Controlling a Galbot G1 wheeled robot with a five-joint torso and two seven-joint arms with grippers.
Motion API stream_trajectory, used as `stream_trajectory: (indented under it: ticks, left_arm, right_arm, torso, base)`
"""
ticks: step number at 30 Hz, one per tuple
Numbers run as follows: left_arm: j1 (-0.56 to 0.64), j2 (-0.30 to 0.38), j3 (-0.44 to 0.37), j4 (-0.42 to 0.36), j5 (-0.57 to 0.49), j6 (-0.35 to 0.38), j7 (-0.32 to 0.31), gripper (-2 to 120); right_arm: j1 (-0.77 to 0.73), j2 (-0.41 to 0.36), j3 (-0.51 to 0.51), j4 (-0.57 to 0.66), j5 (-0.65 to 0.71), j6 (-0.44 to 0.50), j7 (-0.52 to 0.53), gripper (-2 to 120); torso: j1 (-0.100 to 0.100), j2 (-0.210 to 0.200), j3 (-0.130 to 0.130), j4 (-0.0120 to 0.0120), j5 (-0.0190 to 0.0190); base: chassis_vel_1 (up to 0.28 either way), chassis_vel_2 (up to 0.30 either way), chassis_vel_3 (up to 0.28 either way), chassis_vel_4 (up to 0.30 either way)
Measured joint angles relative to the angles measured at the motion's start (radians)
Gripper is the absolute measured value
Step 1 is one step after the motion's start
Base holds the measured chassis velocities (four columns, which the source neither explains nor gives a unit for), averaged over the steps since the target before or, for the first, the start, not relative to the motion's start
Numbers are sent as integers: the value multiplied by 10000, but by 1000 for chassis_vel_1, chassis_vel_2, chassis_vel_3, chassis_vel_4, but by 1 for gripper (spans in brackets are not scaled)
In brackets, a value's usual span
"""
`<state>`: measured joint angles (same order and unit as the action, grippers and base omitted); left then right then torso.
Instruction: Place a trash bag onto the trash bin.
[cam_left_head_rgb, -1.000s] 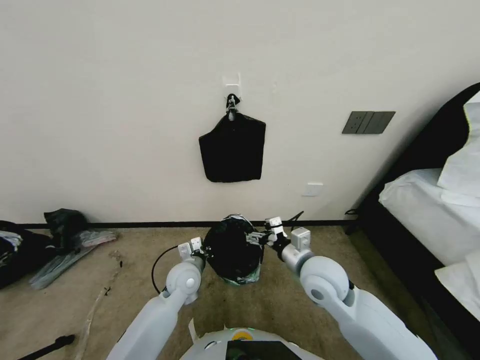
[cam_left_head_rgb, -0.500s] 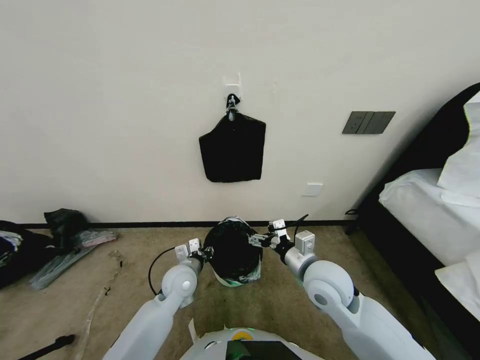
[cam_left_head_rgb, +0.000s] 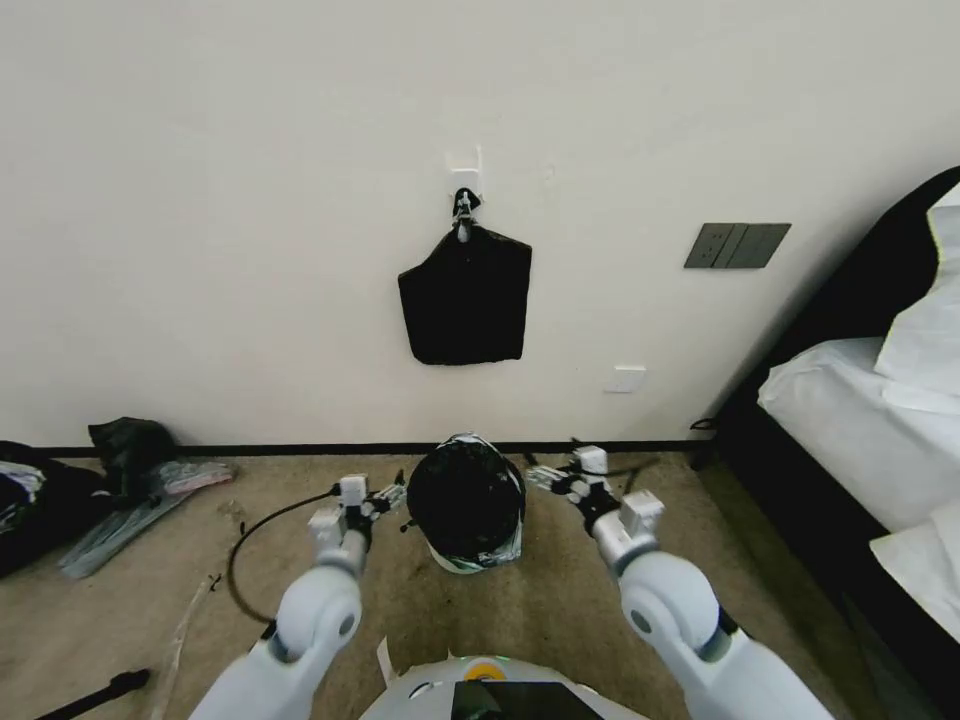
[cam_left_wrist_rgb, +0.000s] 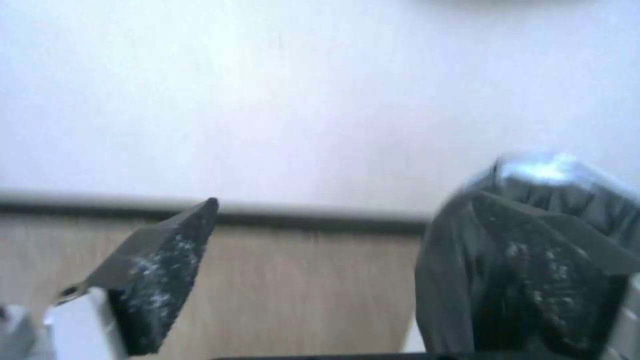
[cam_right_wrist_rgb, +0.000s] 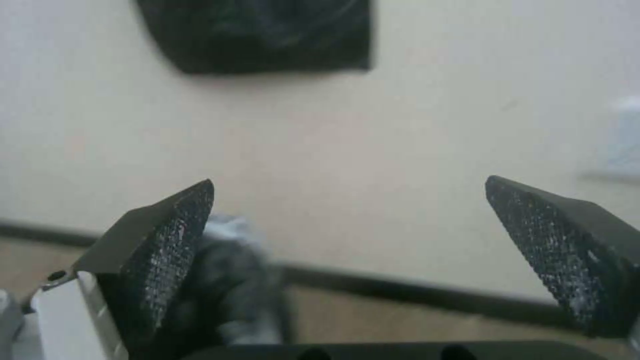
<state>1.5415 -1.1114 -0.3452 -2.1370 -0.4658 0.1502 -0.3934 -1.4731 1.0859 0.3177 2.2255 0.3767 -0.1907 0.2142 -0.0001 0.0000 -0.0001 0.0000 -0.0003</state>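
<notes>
The trash bag (cam_left_head_rgb: 465, 497) was draped over the trash bin (cam_left_head_rgb: 470, 562); left gripper (cam_left_head_rgb: 388, 497) and right gripper (cam_left_head_rgb: 545, 478) fingers were spread wide, empty, beside it

The place was a bedroom, in a home or perhaps a hotel. A bed (cam_left_head_rgb: 850, 420) with white sheets and a pillow (cam_left_head_rgb: 925, 340) on a dark frame stood along the right side. Beige carpet (cam_left_head_rgb: 560, 610) covered the floor up to a dark skirting board under a plain cream wall (cam_left_head_rgb: 250, 200). A grey switch plate (cam_left_head_rgb: 737, 245) and a white socket (cam_left_head_rgb: 626, 379) were set in that wall.
</notes>
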Motion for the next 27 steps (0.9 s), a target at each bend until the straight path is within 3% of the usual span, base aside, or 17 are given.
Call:
stream_trajectory:
  ticks: [3, 8, 10, 15, 18, 27]
  left_arm:
    - [547, -186, -565, 136, 1419, -1490, 724, 100]
    - [843, -426, -952, 288, 2285, -2274, 1044, 100]
    - [1251, -812, -1204, 284, 2866, -2832, 1310, 100]
    - [1792, -1469, -1258, -53, 3407, -3261, 1465, 100]
    - [1993, -1998, -1207, -315, 4102, -3380, 1494, 100]
    - [2035, -2123, -1136, -410, 4220, -3378, 1458, 100]
  right_arm:
    - [-707, 793, 733, -290, -638, 1038, -292, 100]
    - [-1110, 1395, 1231, -388, -1079, 1696, -518, 100]
    - [-1627, 1872, 1552, -267, -1421, 2131, -752, 100]
    - [-2267, 2310, 1681, -78, -2243, 3234, -1136, 100]
    - [-2732, 2683, 1736, -99, -2992, 4428, -1264, 100]
    - [-2798, 2755, 1696, -138, -3248, 4652, -1241, 100]
  torso:
    - [0, 1, 0, -2, 3]
    - [0, 0, 0, -2, 4]
    - [0, 0, 0, -2, 2]
    - [0, 0, 0, 2, 2]
    - [0, 0, 0, -5, 2]
    - [0, 0, 0, 0, 3]
  base:
    - [0, 0, 0, 0]
    - [0, 0, 0, 0]
    - [0, 0, 0, 0]
    - [0, 0, 0, 0]
    - [0, 0, 0, 0]
    - [0, 0, 0, 0]
